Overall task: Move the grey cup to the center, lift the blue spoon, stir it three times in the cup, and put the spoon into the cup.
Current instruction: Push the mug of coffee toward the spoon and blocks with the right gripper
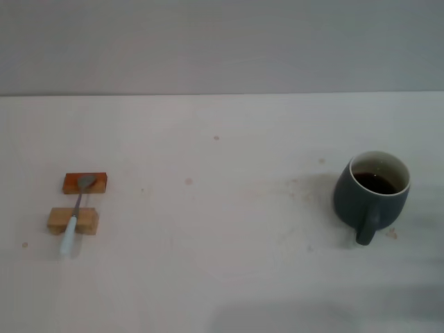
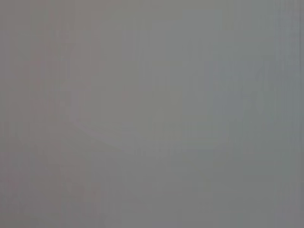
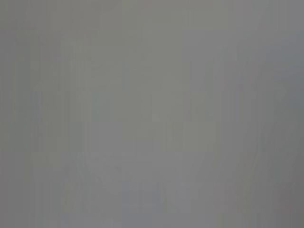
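The grey cup (image 1: 371,195) stands upright at the right side of the white table in the head view. Its handle (image 1: 365,230) points toward the front edge, and dark liquid shows inside its cream interior. The blue spoon (image 1: 75,223) lies at the left, resting across two small wooden blocks, with its metal bowl on the far orange-brown block (image 1: 84,183) and its light blue handle over the near tan block (image 1: 73,220). Neither gripper nor arm shows in the head view. Both wrist views show only a plain grey field.
The white table (image 1: 222,208) has faint stains near its middle and beside the cup. A grey wall (image 1: 222,41) rises behind the table's far edge.
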`<state>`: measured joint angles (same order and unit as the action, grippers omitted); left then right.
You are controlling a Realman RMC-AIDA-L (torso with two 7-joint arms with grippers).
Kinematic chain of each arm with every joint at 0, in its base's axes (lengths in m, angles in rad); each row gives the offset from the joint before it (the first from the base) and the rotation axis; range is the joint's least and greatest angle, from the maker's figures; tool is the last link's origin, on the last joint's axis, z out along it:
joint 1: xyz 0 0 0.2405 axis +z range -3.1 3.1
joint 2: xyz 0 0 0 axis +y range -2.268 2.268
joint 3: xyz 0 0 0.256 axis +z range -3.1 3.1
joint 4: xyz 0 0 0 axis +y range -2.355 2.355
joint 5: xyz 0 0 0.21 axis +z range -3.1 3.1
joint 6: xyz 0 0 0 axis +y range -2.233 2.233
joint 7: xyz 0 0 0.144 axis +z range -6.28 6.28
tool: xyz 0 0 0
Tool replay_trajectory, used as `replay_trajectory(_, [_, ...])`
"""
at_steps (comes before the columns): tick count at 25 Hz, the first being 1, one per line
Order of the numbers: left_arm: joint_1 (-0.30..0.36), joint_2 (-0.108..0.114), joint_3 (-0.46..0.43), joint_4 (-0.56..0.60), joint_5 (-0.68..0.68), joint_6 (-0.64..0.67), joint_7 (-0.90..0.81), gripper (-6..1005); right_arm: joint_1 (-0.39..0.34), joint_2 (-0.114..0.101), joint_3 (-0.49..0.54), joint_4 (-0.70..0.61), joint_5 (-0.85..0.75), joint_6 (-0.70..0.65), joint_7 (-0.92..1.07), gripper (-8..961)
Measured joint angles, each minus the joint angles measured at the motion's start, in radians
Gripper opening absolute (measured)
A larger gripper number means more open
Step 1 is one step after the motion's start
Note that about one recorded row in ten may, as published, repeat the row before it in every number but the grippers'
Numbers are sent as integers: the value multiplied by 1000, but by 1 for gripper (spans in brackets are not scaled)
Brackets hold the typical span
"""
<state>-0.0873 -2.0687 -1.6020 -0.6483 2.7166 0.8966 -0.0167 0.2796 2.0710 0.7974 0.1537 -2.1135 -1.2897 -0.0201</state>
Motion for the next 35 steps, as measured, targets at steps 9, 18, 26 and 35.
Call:
replay_trajectory(9, [13,-3,38,-2,-2,30,-5,709,63,-4,-83,-57,-11,29,52,121])
replay_trajectory(18, [18,-3,84,-2,-56,79,4,709,84,0,-115,-98,-55,28,178,116])
replay_trajectory(26, [8,-2,97,17,-67,100,5,708,90,1,-119,-108,-58,36,232,116])
replay_trajectory(35, [-45,-1,100,128,-67,125,-5,708,101,4,-95,-106,-24,68,226,115])
